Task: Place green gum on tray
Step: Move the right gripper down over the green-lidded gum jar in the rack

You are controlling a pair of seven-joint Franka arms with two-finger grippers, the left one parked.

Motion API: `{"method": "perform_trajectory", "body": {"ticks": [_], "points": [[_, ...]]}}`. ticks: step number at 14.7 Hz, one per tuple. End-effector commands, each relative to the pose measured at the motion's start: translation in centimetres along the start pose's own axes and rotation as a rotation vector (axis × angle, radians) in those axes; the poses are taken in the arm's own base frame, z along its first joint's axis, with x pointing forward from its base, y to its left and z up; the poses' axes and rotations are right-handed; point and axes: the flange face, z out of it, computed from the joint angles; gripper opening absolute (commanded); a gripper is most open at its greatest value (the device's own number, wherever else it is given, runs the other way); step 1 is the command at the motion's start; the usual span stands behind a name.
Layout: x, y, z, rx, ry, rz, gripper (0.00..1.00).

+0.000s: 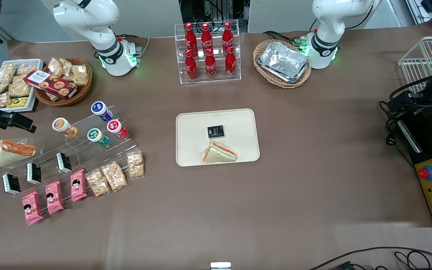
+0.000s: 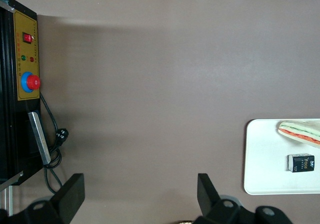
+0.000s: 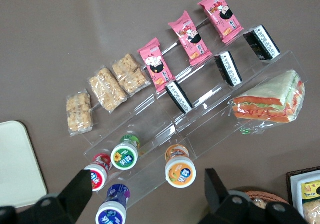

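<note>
Hovering above the clear stepped rack [image 3: 200, 114], the gripper [image 3: 145, 194] has its fingers spread apart, holding nothing. The green gum [image 1: 97, 136] sits on the rack beside the red canister [image 1: 117, 128], well apart from the tray [image 1: 238, 123].

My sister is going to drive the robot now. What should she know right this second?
Gripper: open, holding nothing, hovering above the clear stepped rack at the working arm's end of the table.
Green gum: on the rack among the other canisters, beside the red canister, untouched.
Tray: mid-table, already carrying a sandwich and a small black packet, with bare room around them.
Done: nothing for the gum yet.
Left: come down on the green gum, grip it, carry it to the tray, let go.
</note>
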Motion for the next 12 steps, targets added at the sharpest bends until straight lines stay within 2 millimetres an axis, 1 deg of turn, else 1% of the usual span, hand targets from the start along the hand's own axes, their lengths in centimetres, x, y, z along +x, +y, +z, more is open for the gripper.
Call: {"method": "perform_trajectory", "body": {"ticks": [1,4,6,8,9,10,11,12], "points": [[-0.5,0.7,-0.7,0.009,0.016,0.005,1.0],[-0.4,0.5,-0.7,0.008,0.019,0.001,1.0],[-0.4,0.8,-0.7,0.009,0.021,0.005,1.0],[-0.7,0.7,-0.1,0.012,0.01,0.004,1.0],[-1.1,0.2,0.4,0.016,0.017,-0.005,1.0],[-2.2,-0.1,1.2,0.023,0.032,-0.013,1.0],[-4.0,-0.8,2.4,0.035,0.055,-0.033,1.0],[-6.0,-2.0,3.6,0.04,0.075,-0.063,1.0]]}}
